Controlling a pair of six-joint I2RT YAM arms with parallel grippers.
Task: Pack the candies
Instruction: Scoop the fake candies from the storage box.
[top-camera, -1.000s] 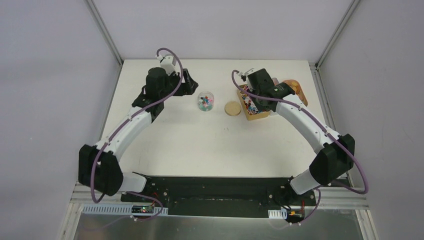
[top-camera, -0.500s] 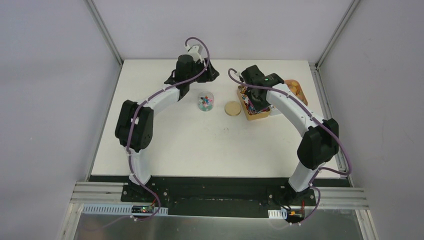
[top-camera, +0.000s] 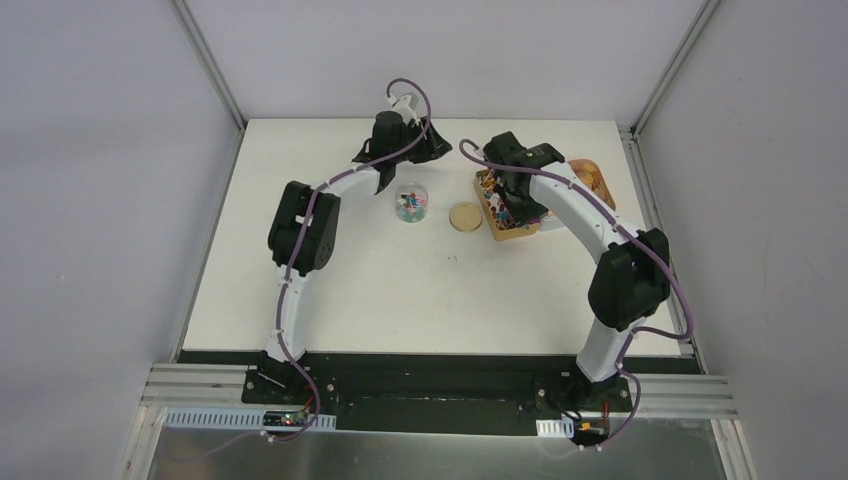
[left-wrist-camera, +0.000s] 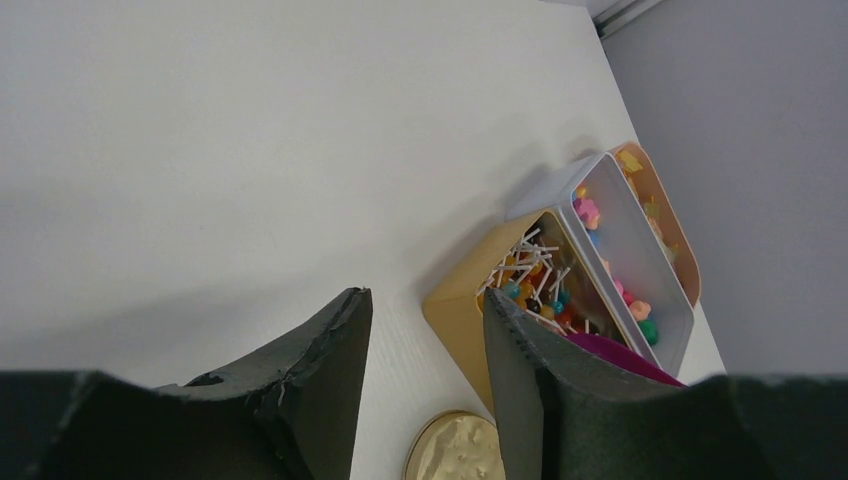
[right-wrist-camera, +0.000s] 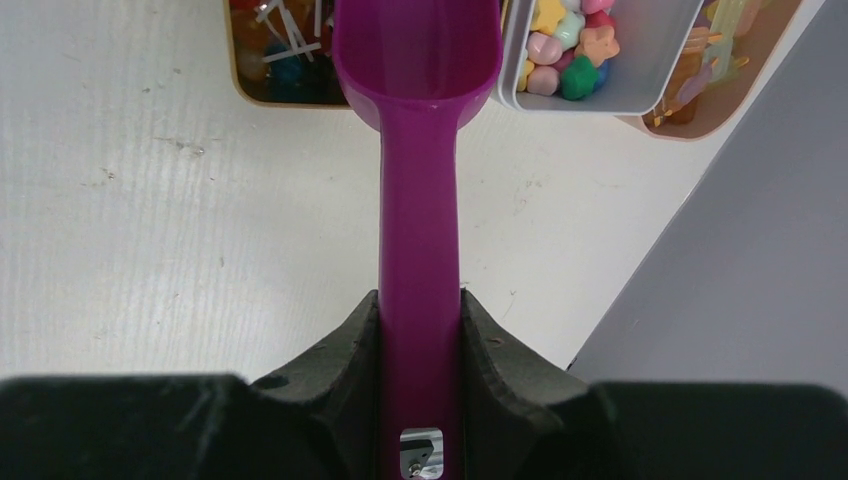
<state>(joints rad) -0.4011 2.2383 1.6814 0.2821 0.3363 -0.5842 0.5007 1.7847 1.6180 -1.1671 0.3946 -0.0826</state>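
Right gripper (right-wrist-camera: 420, 315) is clamping the purple scoop (right-wrist-camera: 418, 120) by the handle. The bowl is looking empty and hovering over the seam between the tan box (left-wrist-camera: 458, 312) and the white tray (right-wrist-camera: 650, 60) of candies (right-wrist-camera: 548, 48). Left gripper (left-wrist-camera: 425, 370), fingers apart and empty, has been moving a short way right to just behind the clear jar (top-camera: 410, 201). It's probably going to steady the tan box. The jar is only part filled, with its round lid (top-camera: 465, 217) lying beside it.

Tiny mixed candies (top-camera: 410, 207) lie in the clear round plastic jar (top-camera: 424, 190). The flat round tan lid (top-camera: 465, 217) lies to its right, and the tan rectangular box (top-camera: 515, 236) just beyond.
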